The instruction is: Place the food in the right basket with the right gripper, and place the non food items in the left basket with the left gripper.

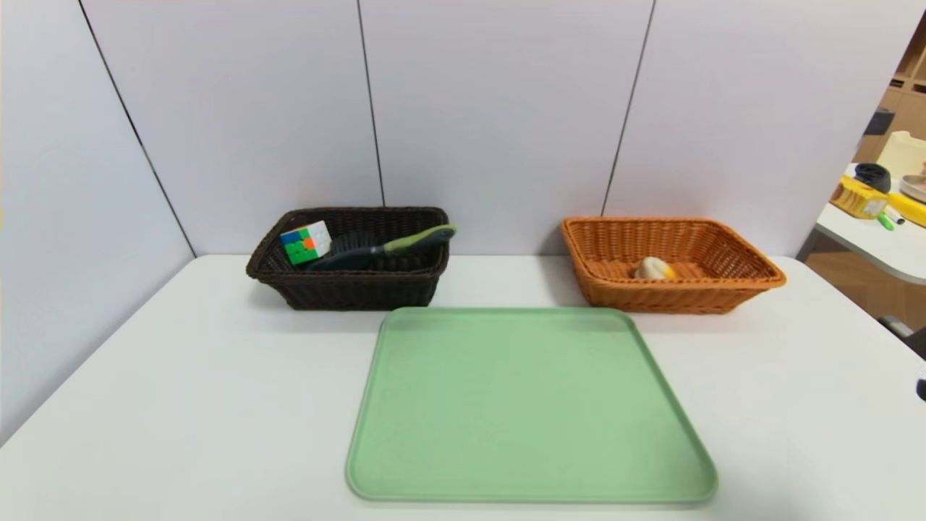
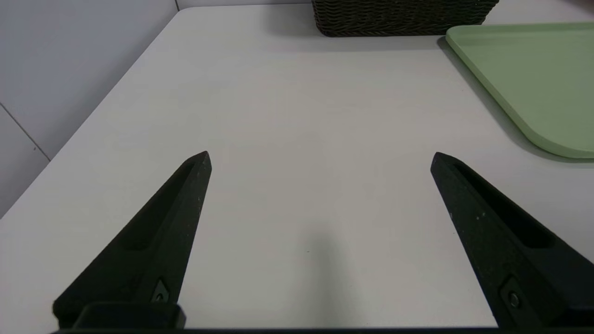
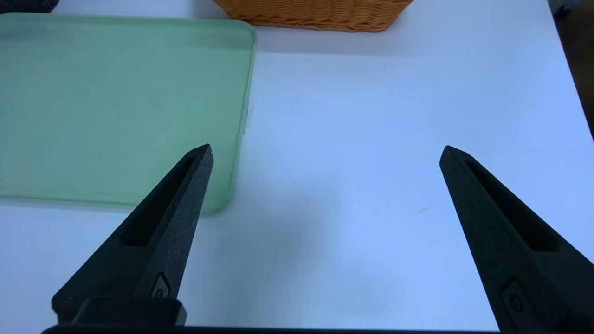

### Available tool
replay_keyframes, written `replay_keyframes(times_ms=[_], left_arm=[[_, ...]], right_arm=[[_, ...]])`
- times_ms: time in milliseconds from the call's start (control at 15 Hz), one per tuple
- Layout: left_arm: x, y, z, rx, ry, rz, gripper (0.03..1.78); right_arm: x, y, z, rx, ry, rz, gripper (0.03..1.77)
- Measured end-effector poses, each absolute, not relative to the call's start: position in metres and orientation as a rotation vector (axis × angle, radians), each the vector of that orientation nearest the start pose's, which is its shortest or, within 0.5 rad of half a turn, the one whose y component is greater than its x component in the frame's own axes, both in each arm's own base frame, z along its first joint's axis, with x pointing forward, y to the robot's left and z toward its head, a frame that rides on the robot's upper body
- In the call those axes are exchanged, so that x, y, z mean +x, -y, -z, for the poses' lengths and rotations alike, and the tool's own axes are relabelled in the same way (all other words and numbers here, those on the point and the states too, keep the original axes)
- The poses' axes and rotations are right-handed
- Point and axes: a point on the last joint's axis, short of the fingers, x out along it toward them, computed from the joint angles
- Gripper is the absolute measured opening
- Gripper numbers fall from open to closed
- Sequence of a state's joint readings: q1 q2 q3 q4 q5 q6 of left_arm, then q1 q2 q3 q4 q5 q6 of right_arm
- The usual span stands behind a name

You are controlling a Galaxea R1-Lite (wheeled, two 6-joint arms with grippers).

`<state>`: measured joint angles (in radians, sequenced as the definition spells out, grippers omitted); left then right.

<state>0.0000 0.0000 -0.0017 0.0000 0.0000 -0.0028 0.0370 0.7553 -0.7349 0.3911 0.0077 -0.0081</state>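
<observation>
The food, a small off-white bun (image 1: 653,268) with an orange-yellow top, lies inside the orange-tan right basket (image 1: 731,250). The non food items lie in the dark brown left basket (image 1: 347,286): a multicoloured puzzle cube (image 1: 306,242) and a dark brush with an olive-green handle (image 1: 391,246). Only a dark tip of my right arm shows in the head view, at the right edge. My left gripper (image 2: 321,155) stands open over bare table, well short of the left basket (image 2: 399,18). My right gripper (image 3: 327,150) is open too, empty, above the table beside the tray's corner, with the right basket (image 3: 315,14) farther off.
A pale green tray (image 1: 532,405) with nothing on it lies between the baskets and the table's front edge. Grey wall panels close the back and left. A second table (image 1: 879,239) with clutter stands at the far right.
</observation>
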Motion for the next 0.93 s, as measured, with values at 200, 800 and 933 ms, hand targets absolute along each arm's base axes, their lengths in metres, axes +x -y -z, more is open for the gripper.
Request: replay_keyframes(times_ms=[200,800,933], left_arm=[[-0.023,0.0,-0.076,-0.003,0.002,0.001,1.69],[-0.023,0.0,-0.076,-0.003,0.002,0.0,1.69],[-0.023,0.0,-0.076,-0.003,0.002,0.0,1.69]], right_arm=[[0.02,-0.001,-0.2,-0.014,-0.282,-0.041,1.69],[-0.024,0.0,-0.108,-0.098,-0.074,-0.011,1.69],[-0.025,-0.001,-0.09,-0.12,-0.071,-0.016,1.69]])
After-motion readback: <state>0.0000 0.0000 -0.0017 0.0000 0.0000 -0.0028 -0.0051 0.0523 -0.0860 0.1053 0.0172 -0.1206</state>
